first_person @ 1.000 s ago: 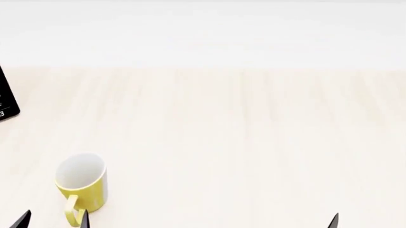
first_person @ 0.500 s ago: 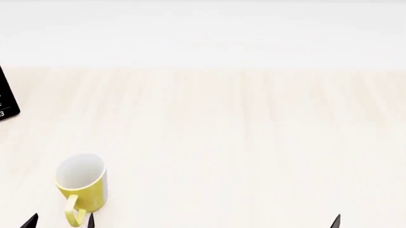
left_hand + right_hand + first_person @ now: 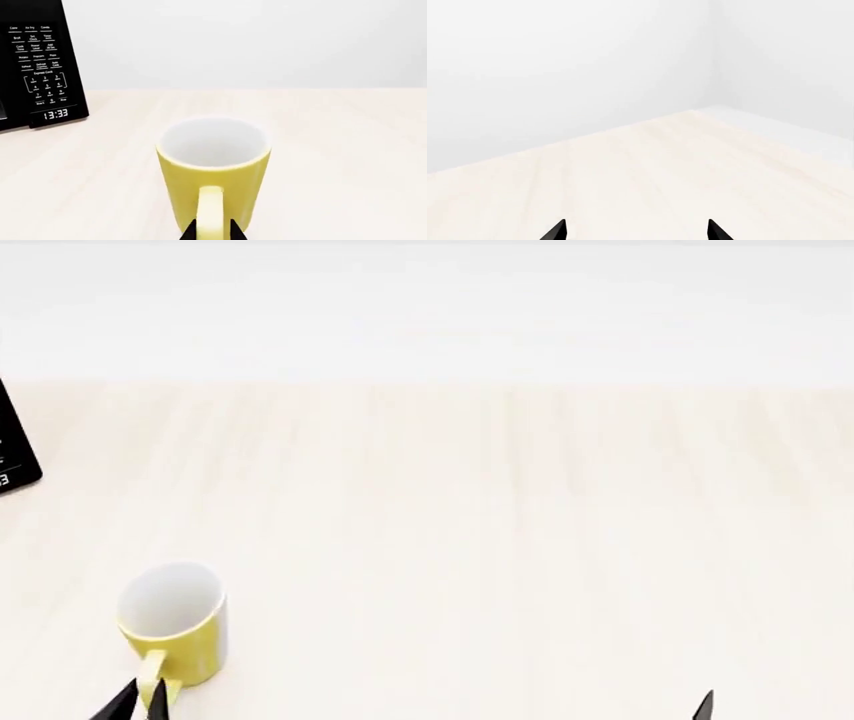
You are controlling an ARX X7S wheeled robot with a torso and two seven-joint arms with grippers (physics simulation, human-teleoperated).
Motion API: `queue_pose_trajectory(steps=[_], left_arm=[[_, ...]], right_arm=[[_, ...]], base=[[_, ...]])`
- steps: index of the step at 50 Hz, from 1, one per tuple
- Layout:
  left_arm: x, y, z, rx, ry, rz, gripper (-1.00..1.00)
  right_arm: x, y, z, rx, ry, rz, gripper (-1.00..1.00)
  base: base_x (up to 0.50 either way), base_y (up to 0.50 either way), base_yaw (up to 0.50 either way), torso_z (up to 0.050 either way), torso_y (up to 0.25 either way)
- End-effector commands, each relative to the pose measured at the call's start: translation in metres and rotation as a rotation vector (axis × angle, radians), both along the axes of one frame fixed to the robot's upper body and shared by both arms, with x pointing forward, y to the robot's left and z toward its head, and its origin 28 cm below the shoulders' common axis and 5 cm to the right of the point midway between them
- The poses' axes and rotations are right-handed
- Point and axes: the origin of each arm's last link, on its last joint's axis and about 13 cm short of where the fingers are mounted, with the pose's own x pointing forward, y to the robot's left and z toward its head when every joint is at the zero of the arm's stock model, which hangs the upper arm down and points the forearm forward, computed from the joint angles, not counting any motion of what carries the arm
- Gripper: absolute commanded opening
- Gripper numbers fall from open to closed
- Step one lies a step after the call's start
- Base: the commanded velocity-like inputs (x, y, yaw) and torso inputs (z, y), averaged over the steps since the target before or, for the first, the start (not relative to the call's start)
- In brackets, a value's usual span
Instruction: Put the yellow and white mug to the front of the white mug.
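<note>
Left gripper [image 3: 212,234]: closed on the yellow loop handle [image 3: 210,212] of the small yellow and white mug [image 3: 215,172].
Right gripper [image 3: 636,231]: fingers spread, holding nothing.
Left to do: lift, place; white mug unseen.

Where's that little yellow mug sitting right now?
The yellow mug stands upright at the head view's near left on the table, its handle between the left tool's tips.

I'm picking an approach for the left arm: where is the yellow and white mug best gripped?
By its handle, from the robot's side: the yellow and white mug stands upright with the loop toward the left gripper, whose fingertips sit either side of it.
</note>
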Motion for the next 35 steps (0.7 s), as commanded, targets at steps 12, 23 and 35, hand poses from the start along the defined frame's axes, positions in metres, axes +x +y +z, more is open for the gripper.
queue_pose_trajectory(steps=[12, 23, 35], left_arm=[[-0.001, -0.001, 0.002, -0.011, -0.010, -0.017, -1.00], [0.008, 0.007, 0.006, 0.000, -0.045, -0.025, -1.00], [0.050, 0.025, 0.038, -0.134, -0.091, -0.258, -1.00]], right_arm=[[0.001, 0.000, -0.001, -0.001, 0.007, 0.001, 1.00], [0.001, 0.000, -0.001, 0.001, 0.006, -0.001, 1.00], [0.001, 0.000, -0.001, -0.001, 0.007, 0.001, 1.00]], base=[[0.00, 0.00, 0.00, 0.000, 0.000], [0.00, 0.00, 0.00, 0.000, 0.000], [0.00, 0.00, 0.00, 0.000, 0.000]])
